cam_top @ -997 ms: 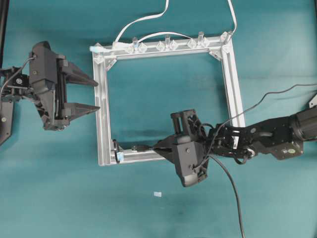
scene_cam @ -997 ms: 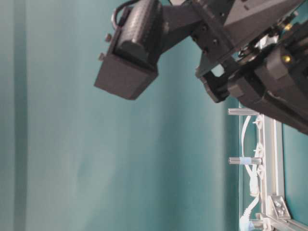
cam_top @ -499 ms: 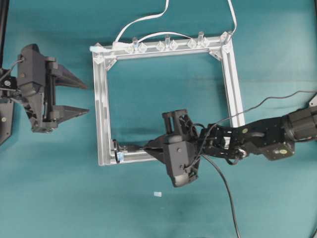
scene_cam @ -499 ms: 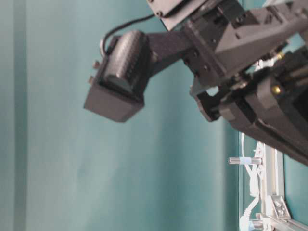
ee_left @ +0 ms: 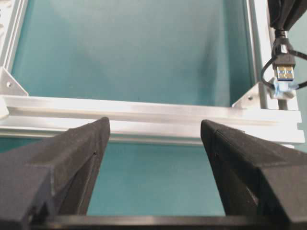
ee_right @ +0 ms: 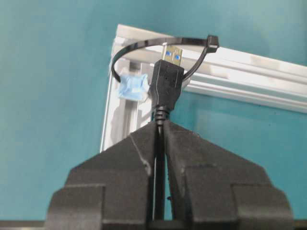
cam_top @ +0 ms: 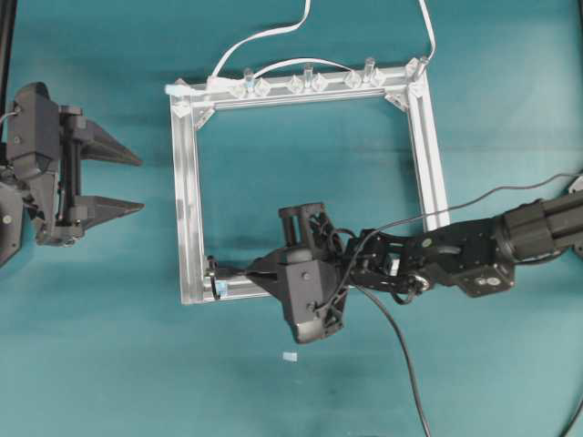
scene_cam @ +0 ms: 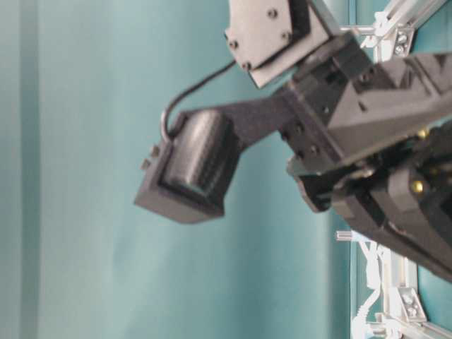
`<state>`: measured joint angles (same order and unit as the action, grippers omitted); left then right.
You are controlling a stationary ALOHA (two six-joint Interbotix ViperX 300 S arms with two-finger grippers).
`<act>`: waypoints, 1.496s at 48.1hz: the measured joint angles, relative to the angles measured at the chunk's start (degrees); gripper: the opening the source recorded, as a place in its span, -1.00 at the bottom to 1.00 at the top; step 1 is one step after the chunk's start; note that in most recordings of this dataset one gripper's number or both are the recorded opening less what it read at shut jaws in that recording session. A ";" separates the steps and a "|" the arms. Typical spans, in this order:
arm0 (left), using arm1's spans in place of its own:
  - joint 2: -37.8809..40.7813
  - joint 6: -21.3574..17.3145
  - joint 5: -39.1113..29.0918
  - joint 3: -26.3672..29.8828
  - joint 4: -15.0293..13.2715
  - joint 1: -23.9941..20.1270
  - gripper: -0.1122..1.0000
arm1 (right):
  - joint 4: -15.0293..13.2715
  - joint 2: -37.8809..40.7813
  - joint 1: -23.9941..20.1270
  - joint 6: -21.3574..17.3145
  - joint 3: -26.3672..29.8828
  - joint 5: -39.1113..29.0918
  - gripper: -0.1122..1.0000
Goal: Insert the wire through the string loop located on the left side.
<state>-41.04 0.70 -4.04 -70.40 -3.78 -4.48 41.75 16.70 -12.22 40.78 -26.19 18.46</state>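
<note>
The wire's black plug (ee_right: 166,79) sticks out ahead of my right gripper (ee_right: 160,125), which is shut on the cable just behind it. Its metallic tip (ee_right: 172,53) reaches the arc of the string loop (ee_right: 144,44), a thin black band over the frame's corner with a pale blue tab (ee_right: 132,85) by it. From overhead, the right gripper (cam_top: 260,276) lies along the bottom rail close to the loop (cam_top: 217,284). In the left wrist view the plug (ee_left: 284,72) points at the tab (ee_left: 287,87). My left gripper (cam_top: 141,184) hangs open left of the frame, nothing between its fingers.
The square aluminium frame (cam_top: 187,200) lies flat on the teal table. A white flat cable (cam_top: 264,36) and clear clips (cam_top: 310,82) run along its top rail. The black cable (cam_top: 410,364) trails toward the front edge. A small pale scrap (cam_top: 290,357) lies below the frame.
My right gripper has slid left along the bottom rail with the wire, bringing the plug up to the loop. My left gripper has drawn back to the left, away from the frame.
</note>
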 measured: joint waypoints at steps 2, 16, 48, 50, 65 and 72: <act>-0.35 -0.09 -0.26 -0.18 0.00 0.00 0.62 | 0.00 0.26 0.00 0.00 0.35 0.09 -0.68; -4.04 -0.09 -2.20 -1.58 0.00 0.00 0.62 | 0.00 2.46 0.35 0.09 3.08 0.00 -0.68; -9.05 -0.09 -5.63 -3.08 0.00 0.62 0.62 | 0.00 4.57 0.62 0.09 5.98 -0.70 -0.68; -8.79 -0.09 -5.63 -2.99 0.00 1.32 0.62 | 0.00 4.57 0.70 0.09 5.98 -0.70 -0.68; -0.62 3.60 -4.75 -0.09 -0.18 10.28 0.62 | -1.14 4.57 1.23 0.09 5.98 -0.79 -0.68; 6.77 5.98 -0.79 0.97 -0.18 13.01 0.62 | -1.85 4.57 1.32 0.00 5.98 -0.79 -0.68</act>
<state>-34.28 6.68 -4.83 -69.43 -3.96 8.53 39.90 21.27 -10.90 40.78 -20.21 17.67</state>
